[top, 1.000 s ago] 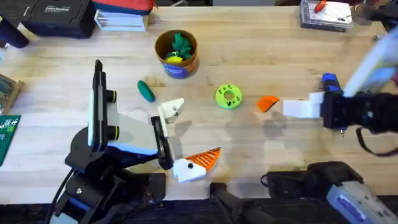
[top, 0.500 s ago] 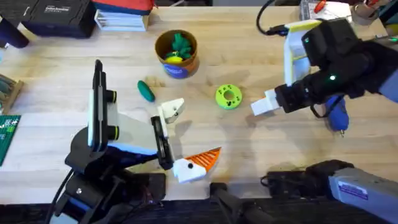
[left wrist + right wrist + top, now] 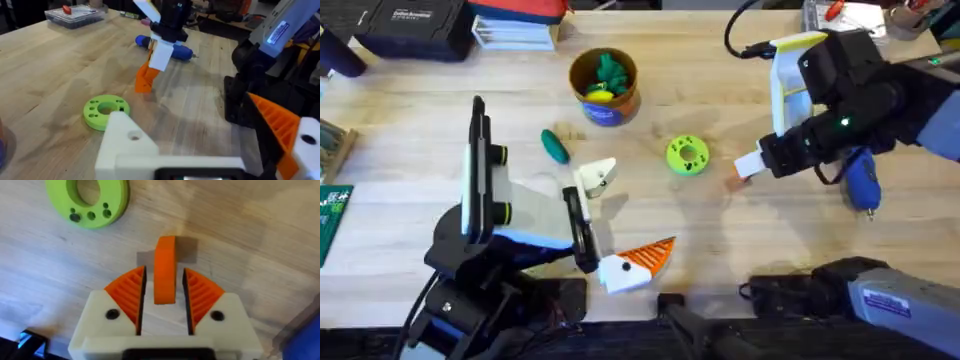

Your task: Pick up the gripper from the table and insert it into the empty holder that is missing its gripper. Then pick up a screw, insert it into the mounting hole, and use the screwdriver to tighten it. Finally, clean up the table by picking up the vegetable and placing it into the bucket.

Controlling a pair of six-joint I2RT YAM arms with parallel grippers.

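The orange wedge gripper (image 3: pixel 165 270) stands on edge on the table, between the ribbed pads of my right gripper (image 3: pixel 748 165), which is open with a narrow gap on each side. The left gripper (image 3: pixel 617 220) rests open near the front edge. One of its fingers is a bare white empty holder (image 3: pixel 595 178) and the other carries an orange pad (image 3: pixel 650 254). The blue screwdriver (image 3: pixel 863 180) lies partly under the right arm. The dark green vegetable (image 3: pixel 555 146) lies below and left of the yellow bucket (image 3: pixel 604 100). The screw is out of view.
A bright-green disc (image 3: pixel 687 156) with holes lies just left of the right gripper. The bucket holds green toys and a yellow piece. A black case (image 3: pixel 410 25), books (image 3: pixel 515 30) and a clear box (image 3: pixel 840 22) line the far edge.
The right arm swung up from beside the wedge and came down over it, so the wedge now sits between its pads. The left arm has not moved.
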